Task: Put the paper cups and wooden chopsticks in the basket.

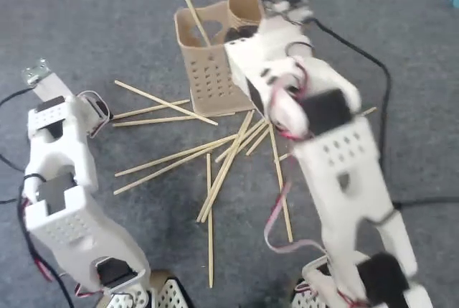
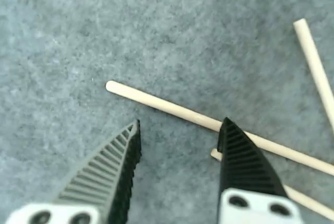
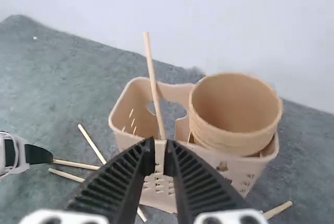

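Observation:
A beige perforated basket [image 1: 208, 71] [image 3: 245, 169] stands at the back of the grey cloth. Stacked paper cups [image 1: 245, 6] [image 3: 235, 109] sit in one compartment. One wooden chopstick [image 1: 196, 18] [image 3: 152, 83] leans upright in the other. My right gripper [image 3: 159, 148] hovers shut just in front of the basket rim, and the upright stick's lower end is hidden behind its tips. Several chopsticks [image 1: 222, 161] lie scattered on the cloth. My left gripper [image 1: 102, 113] [image 2: 181, 127] stands open low near the end of one chopstick [image 2: 172, 110], which runs across at its fingertips.
The right arm [image 1: 337, 157] stretches over the right half of the cloth and covers part of the scattered sticks. A cable [image 1: 373, 64] runs along the back right. Two more sticks [image 2: 315, 67] lie close to the left gripper.

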You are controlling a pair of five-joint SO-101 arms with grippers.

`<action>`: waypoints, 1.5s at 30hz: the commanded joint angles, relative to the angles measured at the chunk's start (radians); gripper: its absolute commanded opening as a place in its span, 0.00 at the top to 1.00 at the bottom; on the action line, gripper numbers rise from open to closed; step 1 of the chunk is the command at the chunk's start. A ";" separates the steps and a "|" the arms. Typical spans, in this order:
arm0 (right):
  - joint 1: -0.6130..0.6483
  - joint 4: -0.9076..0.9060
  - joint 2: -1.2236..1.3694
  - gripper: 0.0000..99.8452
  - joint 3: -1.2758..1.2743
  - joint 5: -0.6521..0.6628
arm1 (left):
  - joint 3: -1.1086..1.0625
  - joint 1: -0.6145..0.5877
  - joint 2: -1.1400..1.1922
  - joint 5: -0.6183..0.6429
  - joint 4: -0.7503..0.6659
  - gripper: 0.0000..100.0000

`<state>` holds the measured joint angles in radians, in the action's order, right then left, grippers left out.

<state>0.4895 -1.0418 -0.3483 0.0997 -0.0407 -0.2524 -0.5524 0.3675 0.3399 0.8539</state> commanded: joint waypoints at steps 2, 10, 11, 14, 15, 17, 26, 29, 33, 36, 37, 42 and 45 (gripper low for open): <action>-0.004 -0.099 -0.174 0.97 0.018 -0.003 | 0.038 -0.021 -0.008 0.028 0.011 0.77; -0.007 -0.288 -0.312 0.97 0.018 0.005 | 0.036 -0.061 -0.005 0.178 0.032 0.77; -0.007 -0.311 -0.318 0.97 0.018 0.005 | 0.036 -0.063 -0.008 0.199 0.032 0.77; -0.008 -0.377 -0.328 0.97 0.017 0.005 | 0.038 -0.061 -0.028 0.267 0.029 0.77; -0.008 -0.398 -0.328 0.97 0.017 0.005 | 0.036 -0.057 -0.043 0.279 0.029 0.77; -0.008 -0.441 -0.329 0.97 0.017 0.005 | 0.036 -0.049 -0.069 0.285 0.025 0.77; -0.008 -0.496 -0.340 0.97 -0.087 0.074 | 0.036 0.014 -0.100 0.347 -0.009 0.77; -0.008 -0.493 -0.340 0.97 -0.147 0.160 | 0.002 0.014 -0.098 0.347 -0.069 0.77; -0.008 -0.499 -0.340 0.97 -0.164 0.175 | -0.081 0.018 -0.100 0.347 -0.170 0.78; -0.008 -0.499 -0.366 0.97 -0.164 0.175 | -0.081 0.018 -0.100 0.341 -0.176 0.90; -0.005 -0.499 -0.381 0.97 -0.164 0.175 | -0.081 0.018 -0.100 0.339 -0.176 0.95; -0.002 -0.499 -0.490 0.97 -0.166 0.180 | -0.082 0.044 -0.100 0.259 -0.175 0.99; -0.002 -0.503 -0.558 0.97 -0.167 0.183 | -0.088 0.044 -0.100 0.258 -0.172 0.99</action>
<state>0.4879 -1.5328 -0.8301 -0.0690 0.1220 -0.3368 -0.5217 0.3383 0.6145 0.6928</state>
